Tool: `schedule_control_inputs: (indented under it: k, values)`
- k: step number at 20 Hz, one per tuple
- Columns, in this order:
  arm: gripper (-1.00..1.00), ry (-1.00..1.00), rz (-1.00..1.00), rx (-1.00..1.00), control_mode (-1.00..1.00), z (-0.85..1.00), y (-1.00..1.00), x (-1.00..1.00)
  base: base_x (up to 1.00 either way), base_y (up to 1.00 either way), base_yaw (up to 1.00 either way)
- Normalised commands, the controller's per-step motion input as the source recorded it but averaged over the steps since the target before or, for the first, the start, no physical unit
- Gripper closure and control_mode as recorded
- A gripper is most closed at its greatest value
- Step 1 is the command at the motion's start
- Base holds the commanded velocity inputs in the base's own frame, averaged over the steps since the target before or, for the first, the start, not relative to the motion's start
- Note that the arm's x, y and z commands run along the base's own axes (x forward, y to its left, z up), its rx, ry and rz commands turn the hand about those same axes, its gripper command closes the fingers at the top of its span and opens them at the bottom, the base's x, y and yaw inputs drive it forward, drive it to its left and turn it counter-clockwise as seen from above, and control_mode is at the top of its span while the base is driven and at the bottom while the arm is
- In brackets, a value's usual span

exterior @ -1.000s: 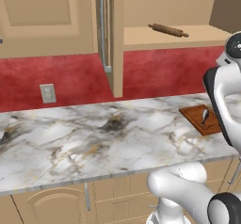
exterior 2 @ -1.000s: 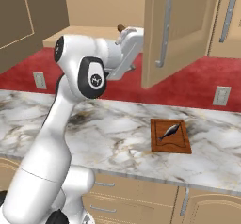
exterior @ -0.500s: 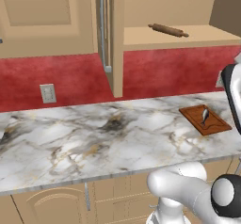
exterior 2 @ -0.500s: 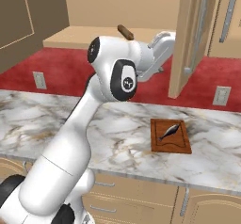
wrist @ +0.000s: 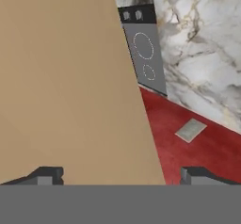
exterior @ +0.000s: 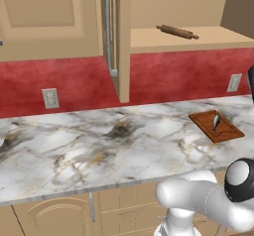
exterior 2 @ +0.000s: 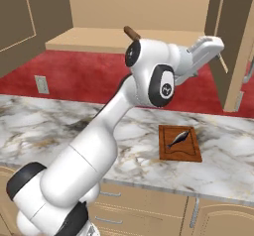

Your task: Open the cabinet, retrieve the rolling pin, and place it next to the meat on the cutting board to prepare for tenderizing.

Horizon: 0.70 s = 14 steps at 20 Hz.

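The cabinet (exterior: 149, 12) stands open, its left door (exterior: 113, 31) edge-on and its right door (exterior 2: 232, 41) swung wide. On the shelf lies the rolling pin (exterior: 177, 31), whose brown end (exterior 2: 131, 32) pokes out behind the arm. Down on the counter sits the cutting board (exterior: 223, 131) with the meat (exterior: 216, 121) on it; the right base view has the board (exterior 2: 191, 153) and meat (exterior 2: 178, 138) too. My gripper (wrist: 121, 176) is open, fingertips (wrist: 44, 175) wide apart, up against the right door's tan panel (wrist: 70, 77). The hand (exterior 2: 208, 49) is raised beside that door, holding nothing.
The marble counter (exterior: 99, 146) runs below a red backsplash (exterior: 74, 81) with wall outlets (exterior: 50, 98). A dark cooktop (wrist: 143, 53) lies on the counter in the hand view. Base cabinets (exterior 2: 149, 210) line the front. My white arm (exterior 2: 99, 146) rises over the counter's middle.
The right cabinet door has swung further open to the right, and my hand has moved right with it. The arm has left the upper right of the left base view.
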Motion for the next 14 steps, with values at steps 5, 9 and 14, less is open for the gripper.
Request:
schedule_control_inputs:
  k: [5, 9, 14]
  values:
    - [-1.00, 0.00, -0.01, 0.00, -1.00, -0.02, -0.21, -0.13, 0.00, 0.00, 0.00]
    - [-1.00, -0.03, 0.00, 0.00, -1.00, 0.00, 0.36, -0.28, 0.00, 0.00, 0.00]
    - [-1.00, -0.12, 0.00, 0.00, -1.00, 0.00, 0.59, -0.15, 0.00, 0.00, 0.00]
